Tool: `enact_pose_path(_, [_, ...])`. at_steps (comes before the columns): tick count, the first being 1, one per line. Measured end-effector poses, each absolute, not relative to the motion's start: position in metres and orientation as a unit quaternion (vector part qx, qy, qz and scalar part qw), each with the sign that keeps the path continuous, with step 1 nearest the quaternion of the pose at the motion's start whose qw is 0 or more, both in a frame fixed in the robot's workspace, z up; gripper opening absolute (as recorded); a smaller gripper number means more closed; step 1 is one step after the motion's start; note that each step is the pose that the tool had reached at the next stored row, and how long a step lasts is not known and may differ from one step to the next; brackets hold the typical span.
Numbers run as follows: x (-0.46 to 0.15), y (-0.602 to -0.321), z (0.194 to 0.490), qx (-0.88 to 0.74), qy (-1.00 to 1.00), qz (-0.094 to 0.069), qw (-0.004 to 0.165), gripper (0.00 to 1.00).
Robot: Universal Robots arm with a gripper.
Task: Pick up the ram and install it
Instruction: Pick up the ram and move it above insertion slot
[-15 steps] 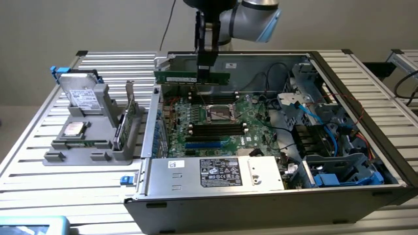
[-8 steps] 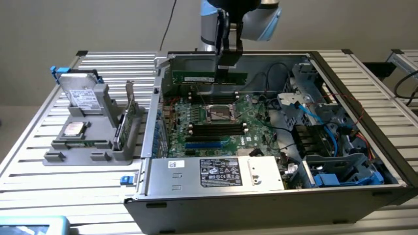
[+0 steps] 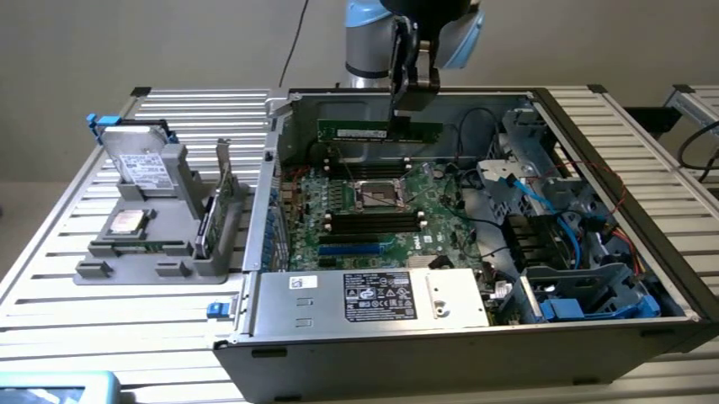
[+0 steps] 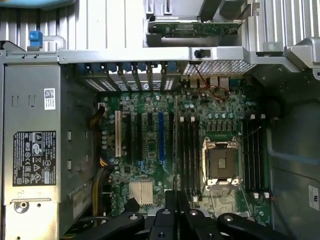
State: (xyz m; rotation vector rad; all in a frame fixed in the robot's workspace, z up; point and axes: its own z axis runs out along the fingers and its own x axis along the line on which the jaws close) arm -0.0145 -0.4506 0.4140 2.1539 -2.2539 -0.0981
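Observation:
My gripper (image 3: 407,108) hangs over the far part of the open computer case (image 3: 281,151), shut on the ram (image 3: 379,131). The ram is a long, thin green stick held level by its upper edge, above the motherboard (image 3: 439,240). It hovers over the far bank of black memory slots (image 3: 359,156), beyond the CPU socket (image 3: 380,194). In the wrist view the ram (image 4: 175,145) appears edge-on as a thin line running out from my gripper (image 4: 175,212), beside the black memory slots (image 4: 188,150) and the CPU socket (image 4: 221,165).
The power supply (image 3: 371,295) fills the case's near side; blue cables and drive cages (image 3: 584,286) crowd the exterior view's right. On the table at the exterior view's left, a grey fixture (image 3: 157,252) holds a hard drive (image 3: 141,168), a processor (image 3: 126,221) and an upright expansion card (image 3: 219,206).

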Motion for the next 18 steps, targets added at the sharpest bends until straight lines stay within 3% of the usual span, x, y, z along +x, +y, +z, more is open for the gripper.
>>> enact_pose_path(18, [-0.010, -0.410, 0.406, 0.691, -0.723, -0.031, 0.012, 0.13])
